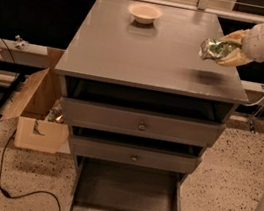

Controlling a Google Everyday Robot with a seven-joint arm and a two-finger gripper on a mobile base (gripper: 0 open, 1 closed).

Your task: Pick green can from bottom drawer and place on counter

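Observation:
My gripper [229, 48] comes in from the right on a white arm. It is shut on the green can [214, 48], a shiny dented green and silver can held on its side. The can hangs above the right part of the counter [151, 55], casting a dark shadow on it below. The bottom drawer [126, 198] is pulled open under the cabinet and its flat grey floor is bare.
A small cream bowl [144, 13] sits at the back middle of the counter. The two upper drawers with round knobs [141, 126] stand slightly open. An open cardboard box [37, 111] and a black cable [16, 188] lie on the speckled floor at the left.

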